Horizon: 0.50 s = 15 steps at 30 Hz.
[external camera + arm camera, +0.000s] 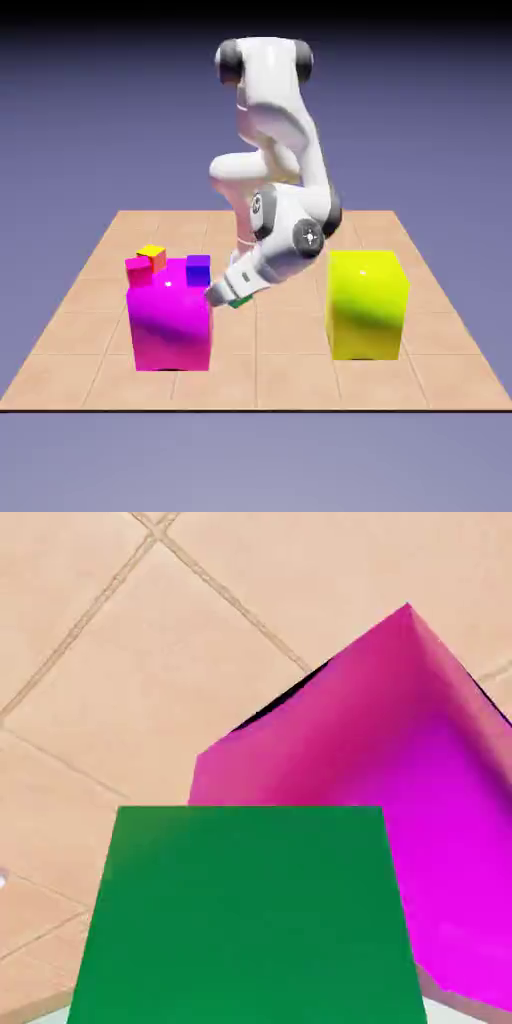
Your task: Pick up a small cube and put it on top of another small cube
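- Gripper (226, 299), closed on small green cube (250, 912), beside large magenta block (172, 325).
- Small cubes, blue (198, 270), pink (139, 273) and orange-yellow (152, 257): grouped at the magenta block's upper part.
- Large yellow block (365, 305), tabletop (270, 375), exterior view's right.

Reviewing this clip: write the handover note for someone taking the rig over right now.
Tool: shut on the green cube, beside the big magenta block.
Other small cubes: blue, pink and one with yellow and orange faces, all by the magenta block's top in the exterior view. The big yellow block stands on the exterior view's right.
Done: green cube gripped.
Left: set it on another small cube, then let go. Which one is meant, the pictures don't say.
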Tool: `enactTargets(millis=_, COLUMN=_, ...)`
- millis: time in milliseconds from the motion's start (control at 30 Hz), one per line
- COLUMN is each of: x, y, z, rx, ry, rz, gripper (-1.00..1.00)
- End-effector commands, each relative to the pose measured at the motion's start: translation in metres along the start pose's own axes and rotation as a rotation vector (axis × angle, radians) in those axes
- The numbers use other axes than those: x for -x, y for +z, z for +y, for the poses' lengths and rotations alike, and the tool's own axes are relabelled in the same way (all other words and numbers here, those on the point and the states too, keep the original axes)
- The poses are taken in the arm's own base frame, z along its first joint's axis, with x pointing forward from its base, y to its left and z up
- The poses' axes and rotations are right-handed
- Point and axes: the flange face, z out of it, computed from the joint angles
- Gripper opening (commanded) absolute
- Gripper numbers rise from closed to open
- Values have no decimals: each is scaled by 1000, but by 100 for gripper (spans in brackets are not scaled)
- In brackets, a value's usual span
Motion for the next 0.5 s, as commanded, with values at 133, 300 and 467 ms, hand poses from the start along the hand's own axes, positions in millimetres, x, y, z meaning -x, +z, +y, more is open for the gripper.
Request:
enactTargets(millis=133, x=48, y=-27, z=58, rx=19, ry=49, rz=21, gripper=-100)
enactTargets(millis=300, x=37, y=30, z=51, rx=19, ry=49, rz=21, gripper=-100)
enactTargets(millis=467, x=40, y=8, z=54, rx=20, ry=50, rz=21, gripper=100)
